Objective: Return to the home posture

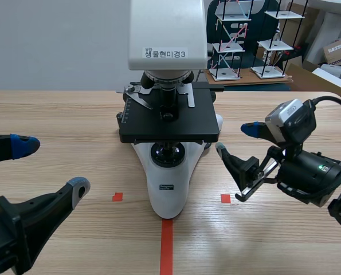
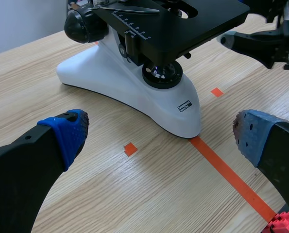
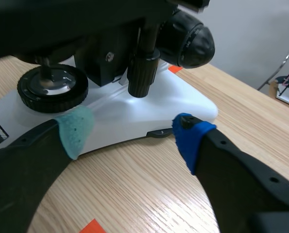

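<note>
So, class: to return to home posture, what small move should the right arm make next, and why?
Probably draw the right gripper straight back from the microscope. The gripper is open and holds nothing, and its pads sit close beside the microscope's base, so backing off first seems safest against a knock.

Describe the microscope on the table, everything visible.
The microscope stands upright on the wooden table, base tip at the red tape line. It has a white glossy base and head, a black square stage with metal slide clips, black focus knobs, a round lamp lens in the base and a label on the head. The right gripper, jaws open, sits beside the base, seemingly not touching.
</note>
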Tool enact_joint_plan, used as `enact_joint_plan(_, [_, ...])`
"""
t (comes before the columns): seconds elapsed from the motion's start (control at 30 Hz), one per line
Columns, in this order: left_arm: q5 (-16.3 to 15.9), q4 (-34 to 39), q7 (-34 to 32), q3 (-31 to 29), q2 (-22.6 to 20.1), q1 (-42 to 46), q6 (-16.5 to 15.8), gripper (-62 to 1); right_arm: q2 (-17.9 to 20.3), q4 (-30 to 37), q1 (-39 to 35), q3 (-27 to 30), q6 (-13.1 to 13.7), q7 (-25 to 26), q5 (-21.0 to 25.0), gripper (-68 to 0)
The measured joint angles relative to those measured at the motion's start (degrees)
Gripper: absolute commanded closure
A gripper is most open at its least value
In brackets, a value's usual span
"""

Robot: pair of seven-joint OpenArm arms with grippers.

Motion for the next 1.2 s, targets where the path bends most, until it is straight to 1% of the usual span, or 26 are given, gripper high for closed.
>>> enact_joint_plan(0.07, [0.00,0.00,0.00,0.00,0.00,0.00,0.00,-62.3,-0.02,6.03,-3.85,2.51,-0.11,-3.61,0.98,-50.1])
enact_joint_plan(0.13, [0.00,0.00,-0.02,0.00,0.00,0.00,0.02,-62.3,-0.02,11.74,-8.07,4.72,-0.13,-5.38,1.51,-52.5])
enact_joint_plan(0.23, [-0.02,0.00,-0.02,0.00,0.00,0.00,0.00,-62.3,-0.04,18.49,-14.73,7.45,-0.13,-6.23,1.77,-57.5])
enact_joint_plan(0.33, [0.00,0.00,0.00,0.00,0.00,0.00,0.00,-62.3,-0.04,23.47,-21.22,9.97,-0.13,-6.40,1.90,-63.7])
enact_joint_plan(0.4, [0.00,0.00,0.00,0.00,0.00,0.00,0.00,-62.3,-0.04,26.25,-25.16,11.67,-0.13,-6.40,1.90,-66.3])
enact_joint_plan(0.47, [0.00,0.00,0.00,0.00,0.00,0.00,0.00,-62.3,-0.04,29.05,-28.70,13.27,-0.13,-6.69,1.99,-67.2])
enact_joint_plan(0.6, [0.00,0.00,0.00,0.00,0.00,0.00,0.00,-62.3,-0.04,34.75,-35.10,16.33,-0.15,-10.21,6.14,-67.2])
enact_joint_plan(0.77, [0.00,0.00,0.00,0.00,0.00,0.00,0.00,-62.3,-0.02,42.58,-41.00,19.67,-0.07,-14.29,6.82,-67.2])
enact_joint_plan(0.83, [0.00,0.00,0.00,0.00,0.00,0.00,0.00,-62.3,-0.02,44.35,-41.72,20.22,-0.02,-14.95,7.93,-67.2])
enact_joint_plan(0.9, [0.00,0.00,0.00,0.00,0.00,0.00,0.00,-62.3,-0.02,44.72,-41.68,20.28,0.02,-14.86,8.66,-67.2])
enact_joint_plan(1.2, [0.00,0.00,0.00,0.00,0.00,0.00,0.00,-62.3,-0.02,44.59,-41.44,20.28,0.04,-15.13,8.57,-67.2])
